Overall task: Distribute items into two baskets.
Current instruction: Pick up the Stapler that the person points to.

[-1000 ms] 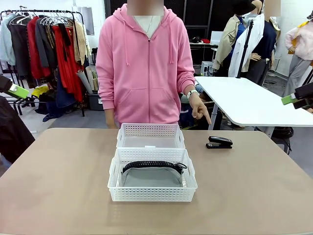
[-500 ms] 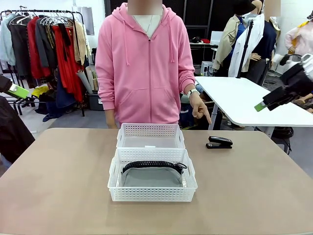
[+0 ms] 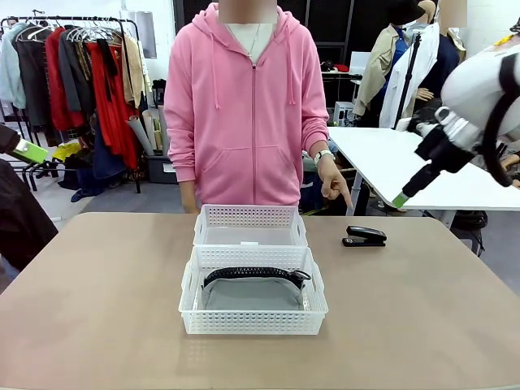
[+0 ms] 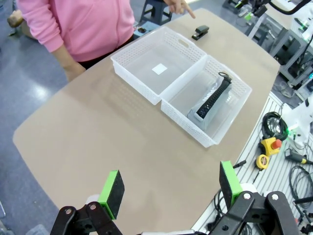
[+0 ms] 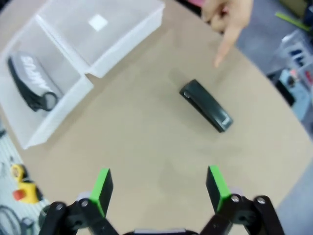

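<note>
The small black stapler [image 3: 365, 236] lies on the tan table right of the two white baskets; the person's hand [image 3: 333, 183] points down at it. The grey pouch [image 3: 253, 292] with its black ridged strap lies in the nearer basket [image 3: 253, 323]. Behind it, the farther basket [image 3: 249, 216] holds nothing but its white label. My right gripper [image 3: 404, 197] hangs open high to the right of the stapler. In the right wrist view the gripper [image 5: 159, 188] stands open above bare table short of the stapler [image 5: 205, 105]. My left gripper [image 4: 171, 188] is open, high off the table's left side.
A person in a pink hoodie [image 3: 248, 106] stands at the far edge behind the baskets. A white table [image 3: 422, 166] and clothes rack [image 3: 73, 73] stand beyond. Cables and a yellow control box [image 4: 268, 147] lie past the table's near edge.
My right arm has swung in from the right edge, leftward and lower, toward the stapler's side. The left gripper, baskets, pouch and stapler have stayed put.
</note>
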Action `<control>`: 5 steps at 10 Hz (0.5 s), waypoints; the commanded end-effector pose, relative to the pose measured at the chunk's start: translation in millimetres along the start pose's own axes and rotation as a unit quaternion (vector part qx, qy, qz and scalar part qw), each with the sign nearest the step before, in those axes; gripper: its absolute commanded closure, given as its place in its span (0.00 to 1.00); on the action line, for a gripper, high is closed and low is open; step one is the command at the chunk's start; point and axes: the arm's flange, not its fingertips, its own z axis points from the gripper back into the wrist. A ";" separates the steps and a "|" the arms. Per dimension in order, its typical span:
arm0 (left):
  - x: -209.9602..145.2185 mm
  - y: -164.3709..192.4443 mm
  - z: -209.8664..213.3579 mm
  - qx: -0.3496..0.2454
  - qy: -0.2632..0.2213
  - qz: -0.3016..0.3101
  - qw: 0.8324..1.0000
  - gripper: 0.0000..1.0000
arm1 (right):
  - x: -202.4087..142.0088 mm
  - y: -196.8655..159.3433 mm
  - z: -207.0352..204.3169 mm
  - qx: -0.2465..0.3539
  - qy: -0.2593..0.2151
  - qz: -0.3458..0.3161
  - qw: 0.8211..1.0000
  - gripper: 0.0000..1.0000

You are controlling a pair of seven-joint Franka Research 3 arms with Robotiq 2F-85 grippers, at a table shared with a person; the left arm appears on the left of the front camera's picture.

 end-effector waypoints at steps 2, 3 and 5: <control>0.4 -0.2 0.2 -0.005 -0.006 0.000 1.000 0.00 | 22.6 -18.2 -27.7 -0.003 0.033 0.117 0.993 0.00; 0.4 -0.2 0.2 -0.005 -0.006 0.000 1.000 0.00 | 28.7 -24.2 -38.0 -0.001 0.030 0.162 0.986 0.00; 0.4 -0.2 0.2 -0.005 -0.006 0.000 1.000 0.00 | 38.0 -37.7 -57.9 0.001 0.013 0.220 0.975 0.00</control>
